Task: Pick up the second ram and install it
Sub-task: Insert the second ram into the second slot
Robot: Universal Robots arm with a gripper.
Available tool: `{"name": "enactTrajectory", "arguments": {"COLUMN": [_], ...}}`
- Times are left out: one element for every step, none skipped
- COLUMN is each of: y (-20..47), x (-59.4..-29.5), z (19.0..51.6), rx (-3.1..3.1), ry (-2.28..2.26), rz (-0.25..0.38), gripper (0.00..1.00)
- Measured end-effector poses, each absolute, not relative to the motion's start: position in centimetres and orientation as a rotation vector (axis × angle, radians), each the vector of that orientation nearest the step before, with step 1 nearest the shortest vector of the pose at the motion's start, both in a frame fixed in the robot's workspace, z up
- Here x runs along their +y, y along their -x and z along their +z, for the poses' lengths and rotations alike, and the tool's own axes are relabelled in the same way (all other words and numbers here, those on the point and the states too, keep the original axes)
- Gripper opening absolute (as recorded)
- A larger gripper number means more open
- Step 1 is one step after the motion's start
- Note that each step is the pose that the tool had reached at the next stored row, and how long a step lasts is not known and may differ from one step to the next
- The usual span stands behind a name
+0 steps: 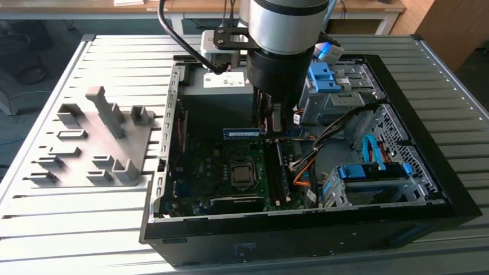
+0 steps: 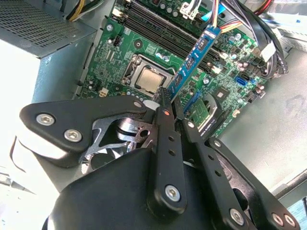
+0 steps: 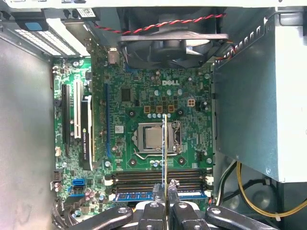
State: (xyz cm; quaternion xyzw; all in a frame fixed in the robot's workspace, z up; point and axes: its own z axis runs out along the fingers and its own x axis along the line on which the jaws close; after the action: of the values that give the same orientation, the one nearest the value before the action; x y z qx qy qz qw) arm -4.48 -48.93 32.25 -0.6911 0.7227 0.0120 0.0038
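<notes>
My gripper (image 2: 170, 98) is shut on the middle of the second ram (image 2: 194, 55), a thin blue-green stick with dark chips. In the exterior view the ram (image 1: 243, 133) hangs level inside the open computer case, below the gripper (image 1: 276, 123). In the first wrist view the ram (image 3: 165, 143) shows edge-on, running out from the gripper (image 3: 166, 187) over the black memory slots (image 3: 158, 175) and the processor socket (image 3: 153, 138). It lies crosswise to the slots and above the board. Another blue stick (image 3: 136, 195) sits in the slot row nearest the gripper.
The black case (image 1: 306, 229) stands open on a slatted metal table (image 1: 68, 229). A grey slotted holder block (image 1: 99, 143) rests at the exterior view's left. Inside are a fan (image 3: 172, 43), a grey power supply (image 3: 259, 96), blue drive brackets (image 1: 370, 172) and loose cables (image 1: 336, 129).
</notes>
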Motion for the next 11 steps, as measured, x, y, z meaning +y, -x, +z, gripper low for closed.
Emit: {"name": "enactTrajectory", "arguments": {"y": [4.48,4.48,4.48,4.48,4.48,4.48,4.48,4.48,4.48,4.48,4.48], "x": [-48.93,-48.93,-48.93,-48.93,-48.93,-48.93,-48.93,-48.93,-48.93,-48.93,-48.93], "z": [32.25,32.26,32.25,32.25,32.24,32.24,32.23,32.23,32.22,32.21,32.2], "rx": [2.266,2.272,2.287,2.301,2.316,2.331,2.346,2.361,2.375,2.388,2.401], "ry": [2.165,2.158,2.143,2.127,2.11,2.093,2.076,2.06,2.043,2.028,2.011], "rz": [0.038,0.038,0.038,0.038,0.037,0.037,0.037,0.037,0.037,0.037,0.037], "gripper": [0.14,0.14,0.14,0.14,0.14,0.14,0.14,0.14,0.14,0.14,0.14]}}
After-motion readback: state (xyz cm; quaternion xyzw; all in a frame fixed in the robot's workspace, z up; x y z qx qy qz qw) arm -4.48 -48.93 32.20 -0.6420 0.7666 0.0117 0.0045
